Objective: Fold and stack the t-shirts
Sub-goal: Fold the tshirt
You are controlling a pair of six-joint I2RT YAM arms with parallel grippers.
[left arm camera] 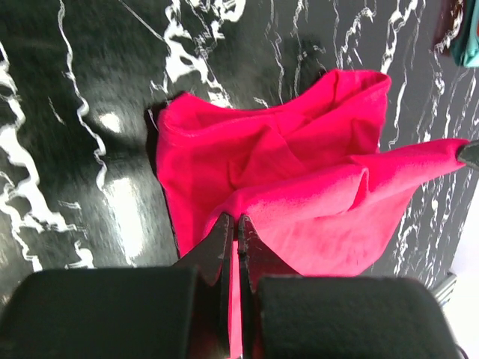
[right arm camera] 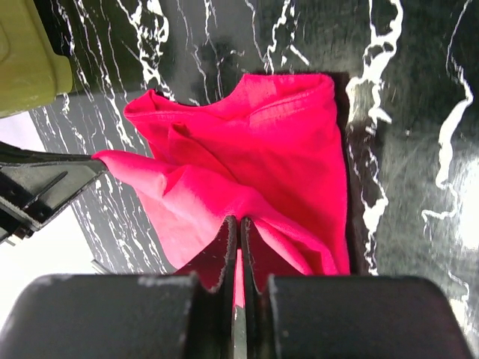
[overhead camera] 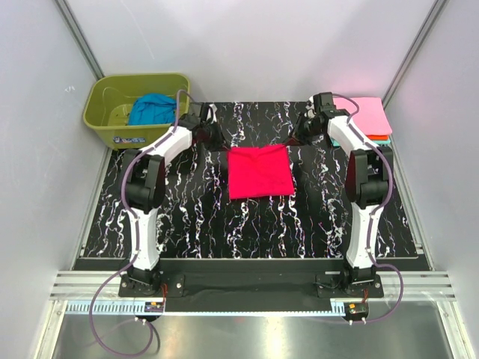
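The left fingers (left arm camera: 215, 243) are pinching shut on one far corner of the red shirt (overhead camera: 259, 171) and the right fingers (right arm camera: 223, 247) on the other, holding that edge raised while the rest is lying mid-surface (overhead camera: 194, 217). The right arm is hiding part of the far-right stack. The pink shirt (overhead camera: 368, 114) is topping it, with orange and teal showing only as slivers beneath. The blue shirt (overhead camera: 152, 109) is sitting bunched in the tub (overhead camera: 99, 101), whose label (overhead camera: 120, 138) is too small to read.

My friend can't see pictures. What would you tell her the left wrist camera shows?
The left gripper is shut on an edge of the crimson-red t-shirt, which bunches in loose folds over the black, white-veined table. At the picture's right edge, the right gripper holds another corner.
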